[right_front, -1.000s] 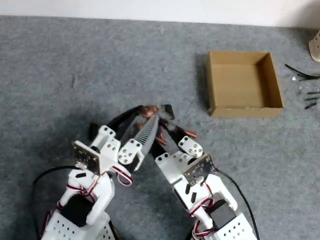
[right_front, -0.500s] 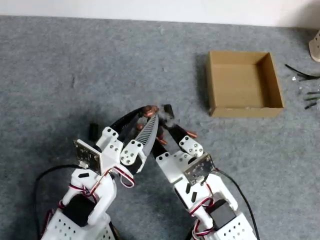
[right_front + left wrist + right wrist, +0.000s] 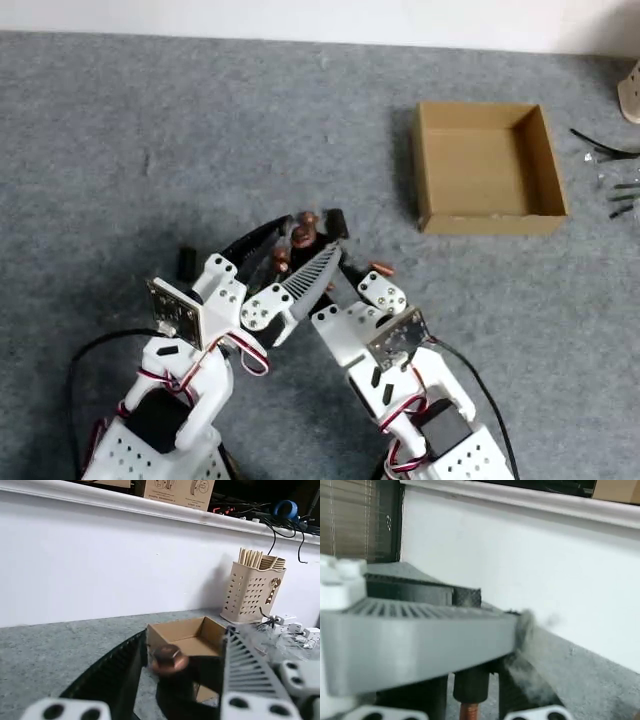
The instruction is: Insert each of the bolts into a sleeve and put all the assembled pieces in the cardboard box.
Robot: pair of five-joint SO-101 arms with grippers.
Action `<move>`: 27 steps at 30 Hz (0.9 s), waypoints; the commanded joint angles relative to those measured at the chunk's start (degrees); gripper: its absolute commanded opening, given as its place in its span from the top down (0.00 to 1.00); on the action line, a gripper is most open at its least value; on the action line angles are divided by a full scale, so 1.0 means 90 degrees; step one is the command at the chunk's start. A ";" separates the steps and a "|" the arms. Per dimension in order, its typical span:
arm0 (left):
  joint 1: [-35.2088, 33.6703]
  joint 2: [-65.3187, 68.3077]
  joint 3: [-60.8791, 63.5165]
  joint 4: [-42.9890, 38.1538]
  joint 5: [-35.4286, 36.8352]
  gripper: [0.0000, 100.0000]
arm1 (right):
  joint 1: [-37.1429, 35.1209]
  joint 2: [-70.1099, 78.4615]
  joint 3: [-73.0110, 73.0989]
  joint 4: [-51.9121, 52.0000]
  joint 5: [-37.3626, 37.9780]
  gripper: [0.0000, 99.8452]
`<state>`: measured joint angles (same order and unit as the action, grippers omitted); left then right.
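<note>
Now, a spare sleeve (image 3: 187, 262) lay on the grey desk (image 3: 100, 150) at left. The left tool (image 3: 310, 238) had just swung wide open, holding nothing; the copper bolt (image 3: 167, 659) stood in a black sleeve (image 3: 175, 692) between its jaws. The right tool (image 3: 330, 240) gripped that black sleeve. Insertion seemed done; the cardboard box (image 3: 490, 222), far right, came next.

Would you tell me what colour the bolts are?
Copper-brown; the bolts show best in the left wrist view.

Grey mat (image 3: 100, 150), slotted beige holder (image 3: 252, 592)
</note>
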<state>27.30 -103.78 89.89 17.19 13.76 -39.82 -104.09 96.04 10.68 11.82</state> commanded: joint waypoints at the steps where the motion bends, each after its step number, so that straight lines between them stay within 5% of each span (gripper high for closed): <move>1: 0.0063 -0.0112 -0.0327 0.0049 0.0088 0.77 | 0.0112 -0.0142 0.0708 -0.0063 0.0068 1.00; 12: -0.2310 -0.0112 -0.0669 0.0039 0.1143 0.80 | 0.0142 -0.0142 0.0708 -0.0063 0.0068 1.00; 17: -0.2349 -0.0093 -0.0357 0.0029 0.1143 1.00 | 0.0288 -0.0142 0.0708 -0.0063 0.0039 1.00; 21: -0.2349 -0.0093 0.0015 0.0029 0.1094 0.97 | 0.0435 -0.0142 0.0708 -0.0073 0.0039 1.00; 27: -0.1538 -0.0083 0.0444 0.0068 -0.0908 0.99 | 0.0669 -0.0132 0.0698 0.0073 0.0029 0.99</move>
<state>10.07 -103.78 93.41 17.45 14.90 -34.99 -104.09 96.04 10.68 11.82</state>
